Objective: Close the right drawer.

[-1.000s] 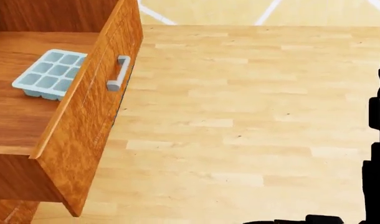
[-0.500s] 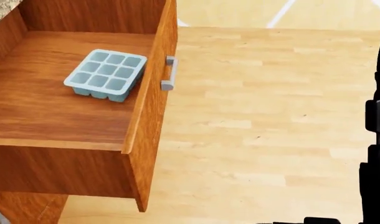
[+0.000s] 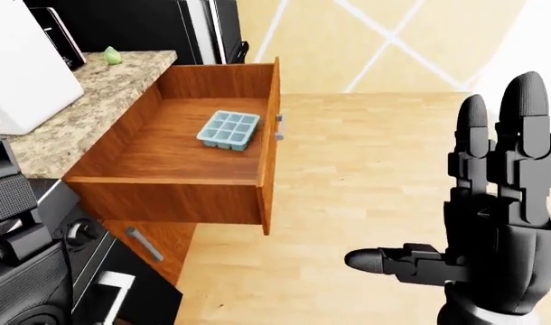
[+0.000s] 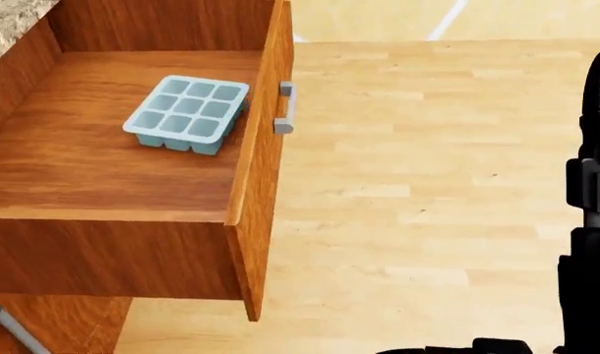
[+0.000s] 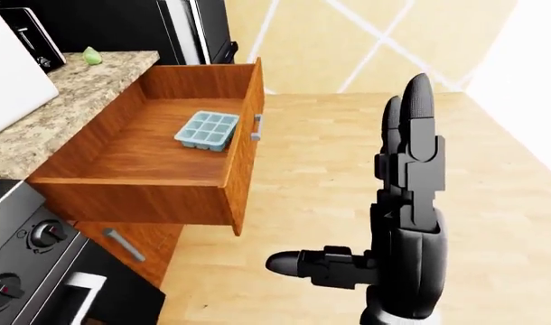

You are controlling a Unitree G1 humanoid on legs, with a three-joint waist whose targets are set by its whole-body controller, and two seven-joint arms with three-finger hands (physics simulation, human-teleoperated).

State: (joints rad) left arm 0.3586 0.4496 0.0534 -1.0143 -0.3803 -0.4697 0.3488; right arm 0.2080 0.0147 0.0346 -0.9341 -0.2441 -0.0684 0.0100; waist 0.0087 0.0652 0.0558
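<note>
The open brown wooden drawer [image 3: 181, 152] looks stiff and slides; the black right hand [image 5: 404, 223] (fingers spread, holding nothing) should push its front panel [image 4: 260, 158].

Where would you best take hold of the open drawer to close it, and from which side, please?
Probably not a grip: press the open right hand flat against the drawer front, beside its grey bar handle, coming from the view's right. That panel faces the hand, which stands well clear of it.
</note>
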